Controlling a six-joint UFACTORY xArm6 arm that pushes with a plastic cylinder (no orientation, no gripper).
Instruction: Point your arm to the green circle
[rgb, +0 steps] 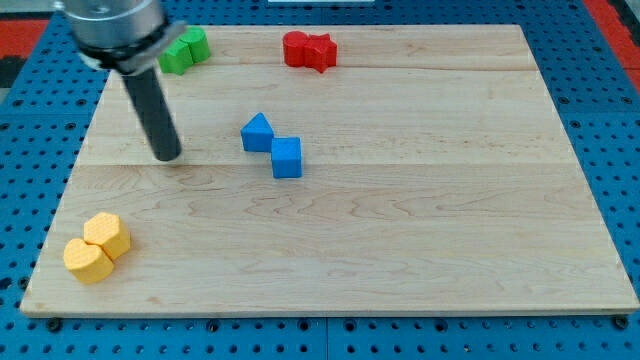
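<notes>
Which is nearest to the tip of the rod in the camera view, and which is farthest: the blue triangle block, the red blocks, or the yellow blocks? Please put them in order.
Measured from my tip:
1. The blue triangular block, to the view's right of my tip, is nearest.
2. The pair of yellow blocks, toward the view's bottom left, comes next.
3. The red blocks, at the view's top, right of centre-left, are farthest.

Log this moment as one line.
my tip: on board, left of blue blocks | green blocks: top-left, partly behind arm, apart from tip | target not reached
</notes>
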